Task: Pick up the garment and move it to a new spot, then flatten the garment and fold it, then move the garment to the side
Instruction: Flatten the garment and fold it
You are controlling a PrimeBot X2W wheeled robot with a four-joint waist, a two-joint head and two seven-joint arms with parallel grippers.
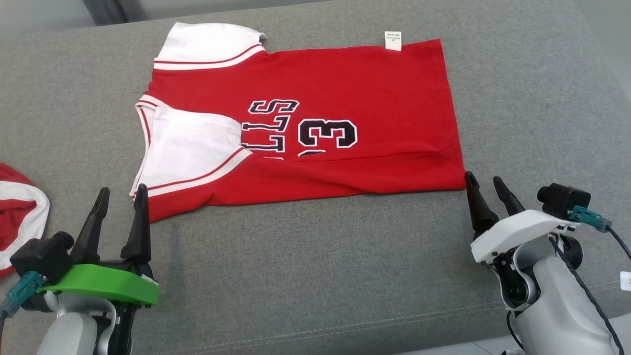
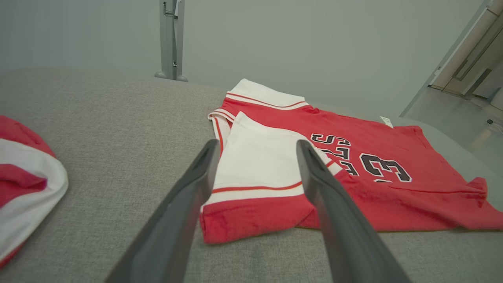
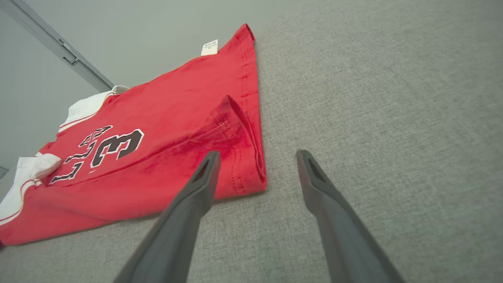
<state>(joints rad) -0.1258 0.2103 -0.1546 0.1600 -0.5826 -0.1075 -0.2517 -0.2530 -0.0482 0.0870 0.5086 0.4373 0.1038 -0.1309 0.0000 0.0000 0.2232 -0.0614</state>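
Red jersey (image 1: 369, 84) lies flat, seemingly folded once; my left end effector (image 1: 123, 188) and right end effector (image 1: 482, 176) stand open, empty; further folding, moving aside remain.

Splayed left end effector (image 2: 257, 146) before red garment (image 2: 353, 190)

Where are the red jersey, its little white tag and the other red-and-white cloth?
red jersey (image 1: 384, 88), head view, plain red body.
white tag (image 1: 393, 40), head view, middle of the tag.
other red-and-white cloth (image 1: 38, 209), head view, its white band.
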